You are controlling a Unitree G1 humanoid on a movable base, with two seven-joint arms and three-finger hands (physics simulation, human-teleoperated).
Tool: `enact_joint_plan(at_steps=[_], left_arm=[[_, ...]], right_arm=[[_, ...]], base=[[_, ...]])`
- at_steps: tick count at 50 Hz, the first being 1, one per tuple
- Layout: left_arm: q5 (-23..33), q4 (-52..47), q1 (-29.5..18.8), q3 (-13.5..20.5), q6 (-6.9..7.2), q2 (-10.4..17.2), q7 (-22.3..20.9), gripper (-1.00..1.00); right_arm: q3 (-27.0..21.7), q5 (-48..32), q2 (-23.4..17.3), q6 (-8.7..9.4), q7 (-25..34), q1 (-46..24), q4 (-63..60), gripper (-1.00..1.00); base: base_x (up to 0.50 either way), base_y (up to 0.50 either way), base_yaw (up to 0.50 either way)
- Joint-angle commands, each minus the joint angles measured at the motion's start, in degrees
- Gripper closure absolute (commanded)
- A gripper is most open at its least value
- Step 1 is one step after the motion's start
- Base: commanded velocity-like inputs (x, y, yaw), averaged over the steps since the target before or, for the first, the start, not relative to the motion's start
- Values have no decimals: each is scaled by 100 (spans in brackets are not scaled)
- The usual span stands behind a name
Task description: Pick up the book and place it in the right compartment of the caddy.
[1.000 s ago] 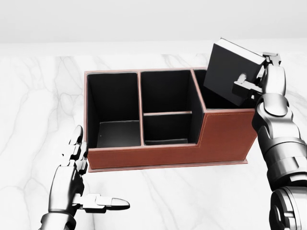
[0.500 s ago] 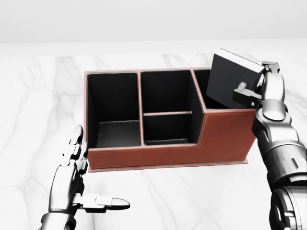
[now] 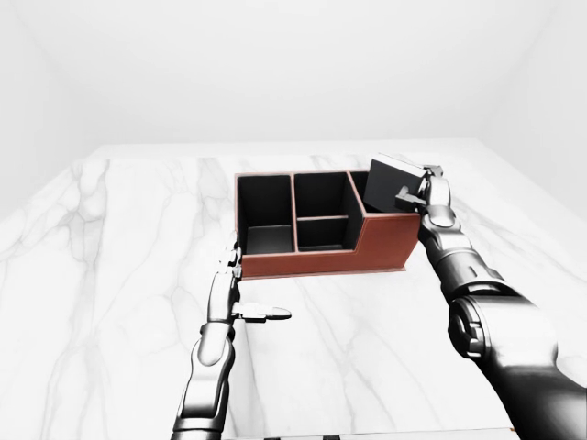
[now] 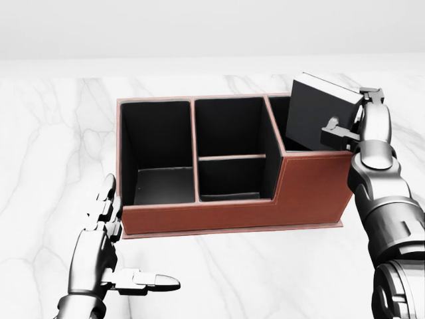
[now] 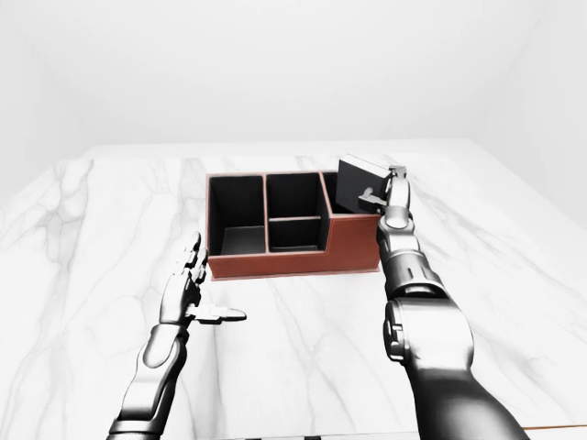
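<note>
A brown leather caddy (image 4: 292, 189) with black-lined compartments stands on the white marble table (image 4: 40, 173). A dark book (image 4: 317, 114) is tilted, its lower part down inside the caddy's right compartment (image 4: 284, 133). My right hand (image 4: 350, 123) is shut on the book's right edge, thumb on its cover. The left hand (image 4: 109, 256) hovers open low at the left of the head view, below the caddy's left corner, touching nothing.
The caddy's left compartment (image 4: 156, 153) and the two middle ones (image 4: 231, 149) hold nothing. Marble table stretches all round the caddy, and its near edge (image 3: 367, 433) shows at the bottom of the left-eye view.
My right hand has lowered the book, which now sits deeper in the right compartment. The left hand has stayed put.
</note>
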Motion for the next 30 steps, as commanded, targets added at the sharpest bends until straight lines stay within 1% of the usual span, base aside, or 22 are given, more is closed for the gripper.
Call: enact_joint_plan(at_steps=[1, 5, 6, 7, 30], left_arm=[[6, 1, 8, -7, 0, -3, 0, -100], [6, 13, 2, -6, 0, -3, 0, -100], [6, 1, 4, -7, 0, -3, 0, -100], [4, 12, 0, -5, 0, -3, 0, -100], [1, -5, 9, -2, 0, -1, -3, -100]], right_arm=[[-235, 40, -5, 0, -21, -31, -81, 100], [-240, 39, -20, 0, -50, -49, -91, 100], [-241, 33, -24, 0, -71, -49, -81, -57], [-241, 30, -25, 0, -78, -50, -75, -100], [-243, 55, -50, 0, -95, -93, -148, -100]], base=[[-1, 0, 0], [0, 0, 0], [0, 0, 0], [0, 0, 0], [0, 0, 0]])
